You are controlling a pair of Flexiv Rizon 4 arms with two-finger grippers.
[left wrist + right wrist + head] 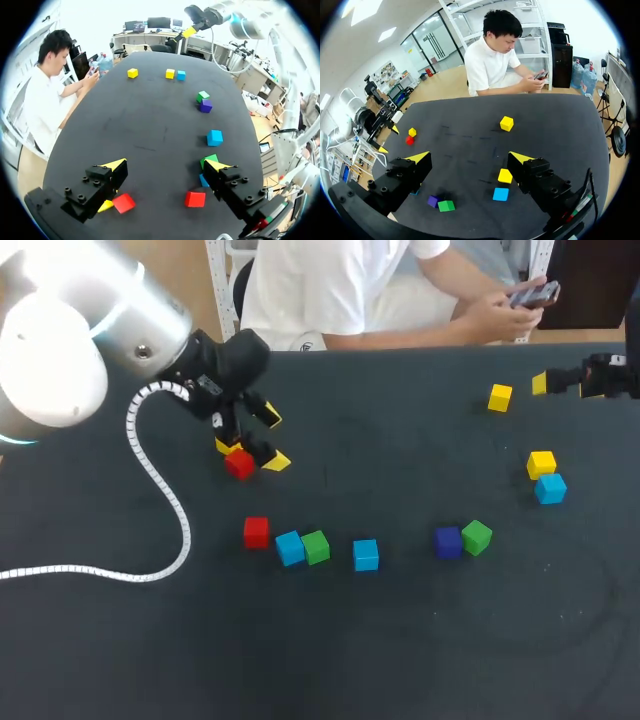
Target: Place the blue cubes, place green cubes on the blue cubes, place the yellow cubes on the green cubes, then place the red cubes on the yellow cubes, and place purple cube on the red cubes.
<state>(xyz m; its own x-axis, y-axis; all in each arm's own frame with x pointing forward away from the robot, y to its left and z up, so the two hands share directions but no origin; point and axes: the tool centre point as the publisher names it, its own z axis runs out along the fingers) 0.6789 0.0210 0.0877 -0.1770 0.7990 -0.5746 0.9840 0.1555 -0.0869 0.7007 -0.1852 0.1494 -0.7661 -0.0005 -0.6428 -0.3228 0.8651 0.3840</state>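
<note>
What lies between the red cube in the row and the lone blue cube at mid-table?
A blue cube and a green cube, side by side, in the head view.

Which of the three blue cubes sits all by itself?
The middle blue cube, with nothing close around it. The left blue cube sits beside a green cube, the right blue cube beside a yellow cube.
</note>
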